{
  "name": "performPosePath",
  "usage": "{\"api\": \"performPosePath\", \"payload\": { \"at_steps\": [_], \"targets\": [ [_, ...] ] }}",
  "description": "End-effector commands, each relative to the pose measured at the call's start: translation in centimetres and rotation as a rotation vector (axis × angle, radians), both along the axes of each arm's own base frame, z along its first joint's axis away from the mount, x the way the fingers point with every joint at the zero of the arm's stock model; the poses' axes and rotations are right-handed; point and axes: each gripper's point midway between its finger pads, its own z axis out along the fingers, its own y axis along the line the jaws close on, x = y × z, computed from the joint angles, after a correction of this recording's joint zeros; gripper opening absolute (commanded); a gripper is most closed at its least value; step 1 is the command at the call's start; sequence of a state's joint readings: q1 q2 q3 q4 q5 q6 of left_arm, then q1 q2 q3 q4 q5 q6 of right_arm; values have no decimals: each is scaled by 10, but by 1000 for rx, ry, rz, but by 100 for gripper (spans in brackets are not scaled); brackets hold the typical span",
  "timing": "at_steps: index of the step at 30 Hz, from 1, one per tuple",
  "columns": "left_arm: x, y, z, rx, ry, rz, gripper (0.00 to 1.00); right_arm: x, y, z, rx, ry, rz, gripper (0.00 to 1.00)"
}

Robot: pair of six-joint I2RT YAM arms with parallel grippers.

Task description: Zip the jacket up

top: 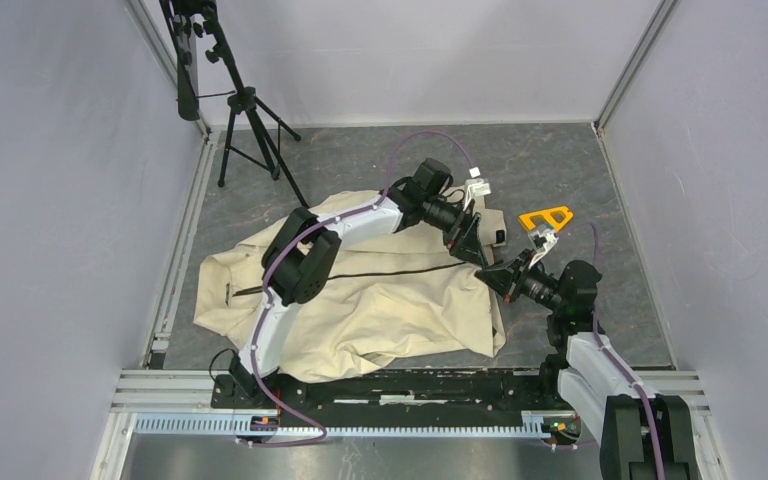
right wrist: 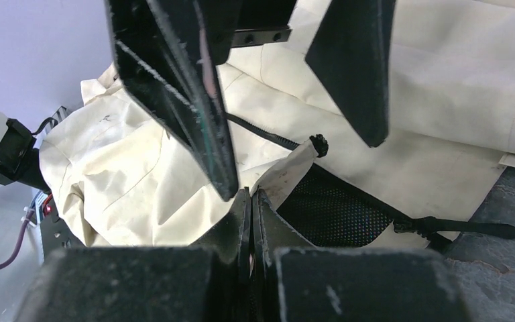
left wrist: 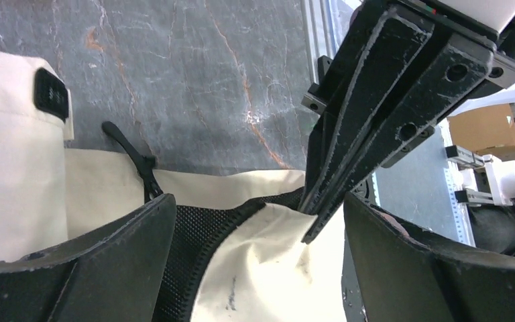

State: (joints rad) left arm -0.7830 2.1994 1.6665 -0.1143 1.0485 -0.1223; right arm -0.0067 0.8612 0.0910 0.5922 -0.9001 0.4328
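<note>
The right gripper [right wrist: 249, 198] pinched the jacket [top: 380, 310] hem tight; the left gripper [left wrist: 258, 204] gaped empty around it. The hem needed holding taut before taking the zipper tab [left wrist: 133, 157] beyond its fingertip.

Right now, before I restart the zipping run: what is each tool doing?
Left tool: open, gripping nothing.
Right tool: closed on the jacket edge.

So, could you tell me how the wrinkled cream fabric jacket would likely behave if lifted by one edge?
Probably floppy: the wrinkled cream fabric jacket lies in soft folds, and its edge tents up where the shut right pincer pinches it. Likely light for its size, as thin cloth. Pushed, it would probably bunch rather than slide whole.
</note>
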Motion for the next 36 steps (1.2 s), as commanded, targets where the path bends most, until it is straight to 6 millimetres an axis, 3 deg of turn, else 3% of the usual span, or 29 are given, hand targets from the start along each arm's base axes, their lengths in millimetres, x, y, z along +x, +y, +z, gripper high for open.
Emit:
{"api": "performPosePath", "payload": {
  "at_steps": [1,10,15,20,36],
  "targets": [
    [-7,-13,13,-59,42,-71,100,-2,2,6,8,-48,19,0],
    [-23,-3,10,-37,45,-110,99,0,1,2,13,-30,2,0],
    [-25,16,5,-10,52,-87,74,2,-2,-2,-10,-21,-21,0],
    [-18,28,6,-8,46,-41,67,0,-5,-13,-19,12,-47,0],
    [-17,25,18,-79,65,2,38,-1,-10,-28,-25,69,-91,0]
  ]
}}
